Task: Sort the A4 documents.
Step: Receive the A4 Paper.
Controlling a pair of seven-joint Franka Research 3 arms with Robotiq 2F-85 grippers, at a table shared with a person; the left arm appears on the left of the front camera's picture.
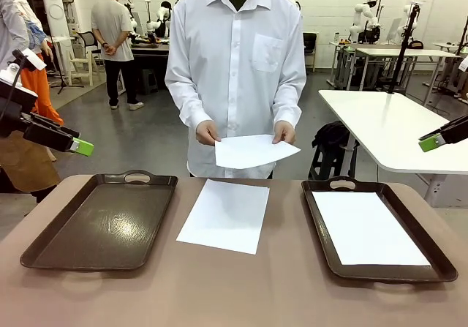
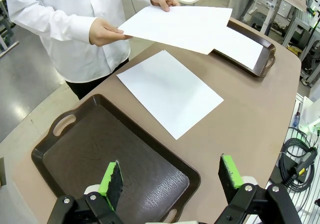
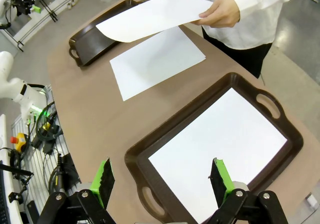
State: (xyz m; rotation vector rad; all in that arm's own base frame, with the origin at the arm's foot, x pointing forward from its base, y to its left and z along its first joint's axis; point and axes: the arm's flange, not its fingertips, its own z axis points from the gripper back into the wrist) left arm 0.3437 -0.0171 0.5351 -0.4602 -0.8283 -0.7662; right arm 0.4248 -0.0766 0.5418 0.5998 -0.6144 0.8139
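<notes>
A dark brown tray point(image 1: 102, 221) is set at the left of a brown table point(image 1: 241, 290), a second tray point(image 1: 387, 273) at its right, and a white-shirted person point(image 1: 234, 71) is seen behind.

Left fingers point(image 2: 112, 185) and right fingers point(image 3: 220, 180) wide apart, both arms aloft.

I read the table sheet point(image 1: 224, 216), the held sheet point(image 1: 252, 151) and the trayed sheet point(image 1: 365, 228) as thin matt paper, the left tray point(image 1: 102, 224) and right tray point(image 1: 387, 272) as dark plastic with a leathery grain and dull sheen, the tabletop point(image 1: 256, 290) as smooth and matt, the shirt point(image 1: 234, 71) as plain cloth.
</notes>
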